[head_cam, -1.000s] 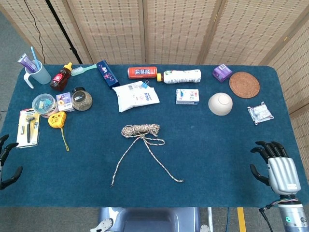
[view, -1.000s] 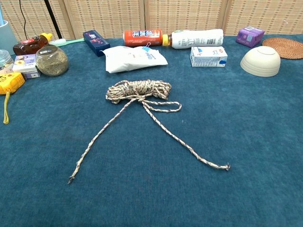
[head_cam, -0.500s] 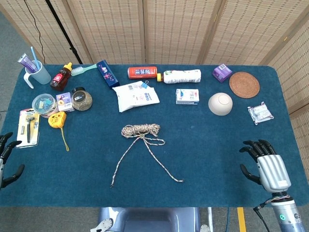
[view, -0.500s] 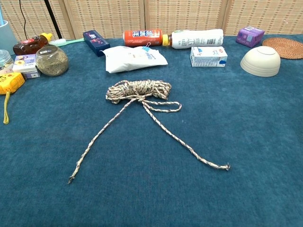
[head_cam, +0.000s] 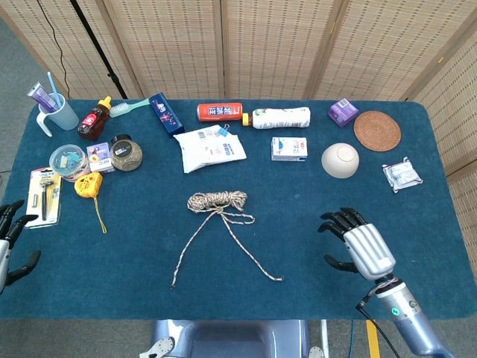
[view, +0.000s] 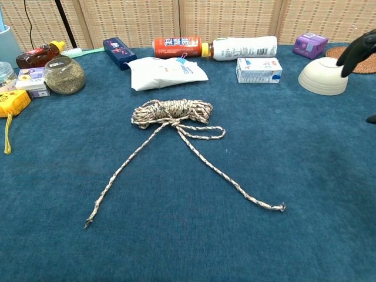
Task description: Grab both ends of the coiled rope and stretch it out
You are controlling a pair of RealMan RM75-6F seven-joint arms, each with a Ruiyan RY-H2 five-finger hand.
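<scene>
The coiled rope (head_cam: pixel 217 200) lies mid-table, its bundle (view: pixel 171 110) tied at the centre. One loose end (head_cam: pixel 174 284) trails to the near left, the other end (head_cam: pixel 279 279) to the near right; both ends (view: pixel 88 222) (view: pixel 281 206) lie free on the cloth. My right hand (head_cam: pixel 358 245) hovers open, fingers spread, to the right of the right end and apart from it; its dark fingertips (view: pixel 359 48) enter the chest view at the right edge. My left hand (head_cam: pixel 10 240) sits open at the far left table edge, far from the rope.
Along the back stand a red bottle (head_cam: pixel 219 112), a white bottle (head_cam: pixel 282 118), a white pouch (head_cam: pixel 210 148) and a small carton (head_cam: pixel 288 148). A bowl (head_cam: pixel 340 159), a woven coaster (head_cam: pixel 376 130) and a purple box (head_cam: pixel 343 112) sit back right. Jars, a yellow tape measure (head_cam: pixel 87 184) and a cup (head_cam: pixel 58 112) crowd the left.
My right hand has moved left and forward over the table, toward the rope's right end. The left hand shifted slightly upward. The rope has not moved.
</scene>
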